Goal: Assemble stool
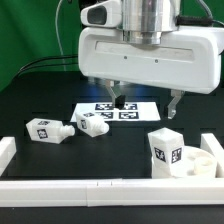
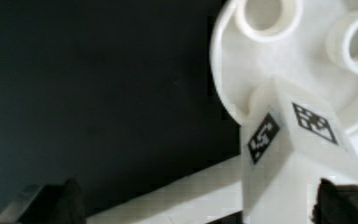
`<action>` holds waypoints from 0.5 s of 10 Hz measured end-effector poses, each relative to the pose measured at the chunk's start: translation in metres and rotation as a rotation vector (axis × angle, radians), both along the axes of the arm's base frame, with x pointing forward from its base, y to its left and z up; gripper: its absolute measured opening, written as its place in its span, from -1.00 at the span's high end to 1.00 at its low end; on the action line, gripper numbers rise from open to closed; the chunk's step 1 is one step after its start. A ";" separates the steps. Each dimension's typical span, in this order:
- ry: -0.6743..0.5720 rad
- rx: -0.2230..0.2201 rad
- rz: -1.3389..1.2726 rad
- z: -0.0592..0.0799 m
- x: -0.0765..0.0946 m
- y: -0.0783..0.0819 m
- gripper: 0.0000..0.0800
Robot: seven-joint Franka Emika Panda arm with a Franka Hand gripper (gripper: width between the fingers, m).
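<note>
Nearest the exterior view, a long white front rail [image 1: 100, 188] with square edges runs across a matte black table [image 1: 60, 168].

Behind the rail, toward the exterior view's right, lies the seat [image 1: 205, 165], a thick round disc of smooth white plastic. The upright leg [image 1: 165, 150] stands at its near rim. It is a short blocky white prism with black-and-white square tags on its faces.

The wrist view adds what the exterior view lacks. It shows round sockets raised on the seat's top face and two tags on adjoining faces of the upright leg, which overlaps the disc's edge. The leg may be set in a socket or only standing against the rim; neither view settles it.

Farther back, toward the exterior view's left, two more legs lie on their sides. The outer lying leg [image 1: 45, 130] and the inner lying leg [image 1: 92, 124] are near each other but apart.

Beyond them the marker board [image 1: 135, 112] lies flat, thin and white, with printed tags.

Above it hangs the gripper [image 1: 148, 103], under a broad glossy white housing. Its dark fingers [image 1: 118, 97] are spread wide, with nothing between them and touching no part. In the wrist view they appear only as blurred dark tips at the two lower corners, one on either side of the upright leg.
</note>
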State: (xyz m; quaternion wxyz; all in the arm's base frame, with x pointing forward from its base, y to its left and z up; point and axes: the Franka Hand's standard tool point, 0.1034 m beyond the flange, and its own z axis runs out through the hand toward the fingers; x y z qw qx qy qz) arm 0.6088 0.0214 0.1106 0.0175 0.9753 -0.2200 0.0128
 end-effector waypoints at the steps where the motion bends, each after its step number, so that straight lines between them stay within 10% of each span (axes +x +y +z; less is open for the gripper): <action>1: 0.004 -0.001 0.066 -0.001 -0.001 -0.001 -0.62; 5: 0.075 0.030 0.381 -0.005 -0.056 -0.032 -0.62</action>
